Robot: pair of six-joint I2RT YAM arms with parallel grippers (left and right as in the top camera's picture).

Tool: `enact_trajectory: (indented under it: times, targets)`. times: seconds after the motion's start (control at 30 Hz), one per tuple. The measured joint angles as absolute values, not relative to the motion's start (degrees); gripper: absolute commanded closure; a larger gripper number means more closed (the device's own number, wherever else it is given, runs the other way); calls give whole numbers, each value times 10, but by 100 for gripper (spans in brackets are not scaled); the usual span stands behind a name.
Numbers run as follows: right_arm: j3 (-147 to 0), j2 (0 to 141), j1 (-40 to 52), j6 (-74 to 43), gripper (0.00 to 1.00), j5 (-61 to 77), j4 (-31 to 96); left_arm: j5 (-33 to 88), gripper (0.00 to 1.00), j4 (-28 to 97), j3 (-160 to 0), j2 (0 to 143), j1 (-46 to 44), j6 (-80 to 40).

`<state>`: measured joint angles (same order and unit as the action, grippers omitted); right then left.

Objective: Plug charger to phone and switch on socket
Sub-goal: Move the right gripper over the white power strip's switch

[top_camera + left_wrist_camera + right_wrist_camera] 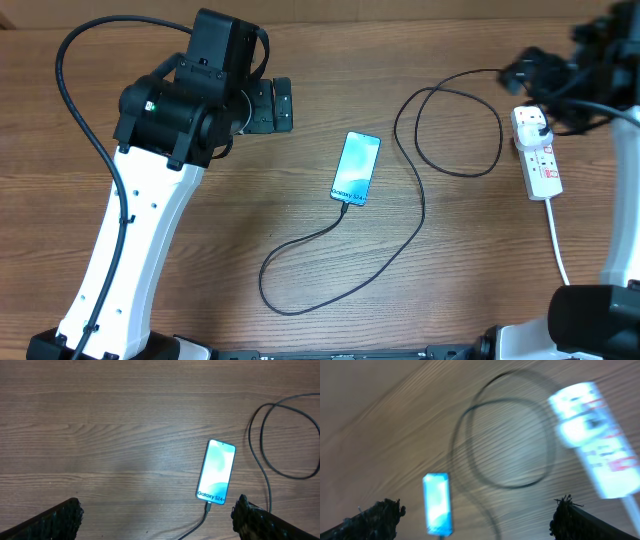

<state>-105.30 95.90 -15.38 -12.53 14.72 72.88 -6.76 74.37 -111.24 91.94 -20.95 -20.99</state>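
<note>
Landmark: long white plastic power strip (537, 155) with small red switches (547, 160), lying on the brown wooden table (200, 260).
Phone: slim smartphone with a light blue screen (357, 167), lying flat, well apart from the strip on the left-arm side.
Charger: thin black looped cable (424, 210). One end seems already seated in the phone's lower edge. Its white plug (540, 125) sits in the strip's second outlet from the end away from the white cord.
Step in hand: as I judge, only the switch remains.
Left gripper (157, 515): jaws wide and empty, far from the strip, above the table beside the phone.
Right gripper (475, 517): jaws wide and empty, above the strip's plug end. Its wrist view is blurred.
Advice: narrow the right jaws first, so that one fingertip (572, 520) can press alone. Choose the red switch nearest the plug and come straight down on it. Keep clear of the cable loop just beside the strip.
Risk: the light strip may slide or tip when pressed.
</note>
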Motion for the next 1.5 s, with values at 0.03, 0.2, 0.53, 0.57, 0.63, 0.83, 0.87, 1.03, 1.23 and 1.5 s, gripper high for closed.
enact_trajectory:
  times: [0.03, 0.2, 0.53, 0.57, 0.63, 0.83, 0.87, 1.03, 1.23, 1.5]
  targets:
    - [-1053, 959, -174, -119, 0, 145, 726, -68, 0, 744, -1112, 919, -209, -210]
    - [-1053, 971, -264, -91, 0, 137, 692, -68, 1, 744, -1112, 919, -209, -210]
    - [-1054, 1111, -314, -55, 0, 131, 675, -68, 1, 744, -1112, 919, -209, -210]
    - [-1054, 1124, -314, -53, 0, 131, 675, -68, 0, 744, -1112, 919, -209, -210]
    - [-1054, 1148, -313, -43, 0, 136, 675, -69, 1, 744, -1112, 919, -209, -210]
    - [-1054, 1183, -307, -14, 0, 153, 673, -69, 0, 744, -1112, 919, -209, -210]
    - [-1054, 1185, -306, -12, 0, 156, 669, -69, 0, 744, -1112, 919, -209, -210]
    - [-1032, 1189, -296, -4, 0, 163, 620, -69, 1, 744, -1112, 919, -209, -210]
    - [-967, 1192, -287, 5, 0, 183, 562, -69, 0, 744, -1112, 919, -209, -210]
    - [-925, 1197, -280, 11, 0, 197, 512, -69, 1, 744, -1112, 919, -209, -210]
